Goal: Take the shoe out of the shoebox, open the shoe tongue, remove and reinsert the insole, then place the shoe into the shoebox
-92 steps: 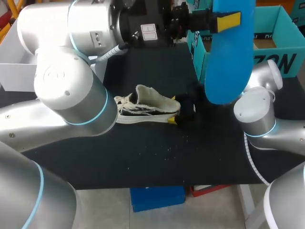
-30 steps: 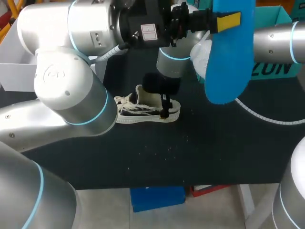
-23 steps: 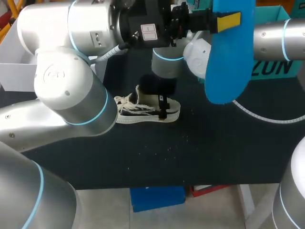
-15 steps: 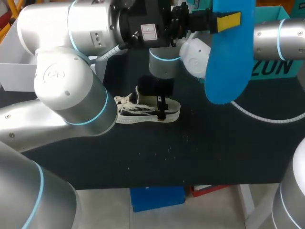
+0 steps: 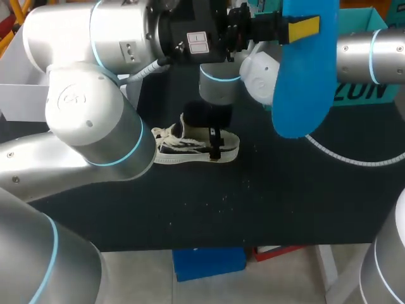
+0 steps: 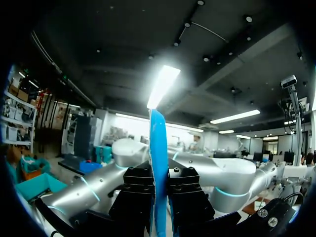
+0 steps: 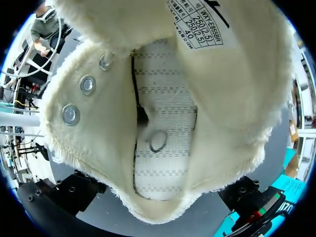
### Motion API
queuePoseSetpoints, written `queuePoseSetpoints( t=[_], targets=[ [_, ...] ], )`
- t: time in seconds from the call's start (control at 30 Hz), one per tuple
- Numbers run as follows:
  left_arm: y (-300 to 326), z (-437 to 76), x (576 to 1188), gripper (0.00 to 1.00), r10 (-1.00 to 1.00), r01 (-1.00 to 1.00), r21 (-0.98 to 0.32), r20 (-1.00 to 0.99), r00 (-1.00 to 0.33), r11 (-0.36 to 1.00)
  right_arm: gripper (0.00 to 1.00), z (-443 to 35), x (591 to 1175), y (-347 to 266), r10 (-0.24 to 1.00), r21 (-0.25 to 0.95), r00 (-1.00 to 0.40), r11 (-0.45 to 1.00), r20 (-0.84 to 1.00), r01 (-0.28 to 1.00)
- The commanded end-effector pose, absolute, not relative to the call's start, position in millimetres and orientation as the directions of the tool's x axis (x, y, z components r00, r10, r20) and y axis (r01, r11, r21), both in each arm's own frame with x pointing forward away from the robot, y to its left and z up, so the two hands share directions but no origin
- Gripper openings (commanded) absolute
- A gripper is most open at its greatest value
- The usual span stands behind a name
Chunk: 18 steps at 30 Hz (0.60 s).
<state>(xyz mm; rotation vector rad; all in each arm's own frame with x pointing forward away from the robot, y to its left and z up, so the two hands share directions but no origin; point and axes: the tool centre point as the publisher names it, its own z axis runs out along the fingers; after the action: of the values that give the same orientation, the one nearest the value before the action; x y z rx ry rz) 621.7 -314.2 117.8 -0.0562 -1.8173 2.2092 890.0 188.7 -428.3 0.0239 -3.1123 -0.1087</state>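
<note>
As its inside stands bare for the refit, the cream, fleece-lined low shoe (image 5: 190, 144) is seen lying on its sole on the black table mat (image 5: 253, 209), out of its box. Down at the shoe's mouth, the right gripper (image 5: 216, 140) has been lowered from over the shoe. Whether it has closed on the shoe cannot be told. From that wrist, the stitched white footbed (image 7: 163, 133) is shown with no insole on it, and the labelled tongue (image 7: 197, 24) is folded back clear of the opening.

Higher up and to the right of the shoe, the thin blue foam insole (image 5: 302, 82) is held at one end, pinched flat between the two closed fingers of the left gripper (image 5: 302, 28), with its long end hanging free. Farther back, beyond the shoe on its right, the teal cardboard shoebox (image 5: 354, 18) is partly hidden by the right arm.

The insole is judged light and bendable, so it is likely to buckle if pushed from far back. A hold near its heel end, with the toe end fed in first, is advised. The shoe is judged light and soft at the collar, firmer at the sole, and it is best steadied by its side walls.
</note>
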Motion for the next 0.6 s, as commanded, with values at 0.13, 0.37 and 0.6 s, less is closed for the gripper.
queuePoseSetpoints(
  t=[0.13, 0.37, 0.6],
  targets=[
    [-317.1, 117.2, 620.5, 0.0, 0.233, -0.189, -0.966, 0.146, -0.961, -0.174, 1.0, -423.5, 887.1, 178.0, -0.049, 0.147, -0.999, 0.988, 0.016, -0.046],
    [-317.1, 117.2, 620.5, 0.0, 0.233, -0.189, -0.966, 0.146, -0.961, -0.174, 1.0, -423.8, 883.2, 176.5, -0.073, 0.38, -0.997, 0.923, 0.002, -0.066],
    [-317.1, 117.2, 620.5, 0.0, 0.233, -0.189, -0.966, 0.146, -0.961, -0.174, 1.0, -426.0, 882.1, 170.2, -0.016, 0.52, -1.0, 0.854, -0.007, -0.017]
  ],
)
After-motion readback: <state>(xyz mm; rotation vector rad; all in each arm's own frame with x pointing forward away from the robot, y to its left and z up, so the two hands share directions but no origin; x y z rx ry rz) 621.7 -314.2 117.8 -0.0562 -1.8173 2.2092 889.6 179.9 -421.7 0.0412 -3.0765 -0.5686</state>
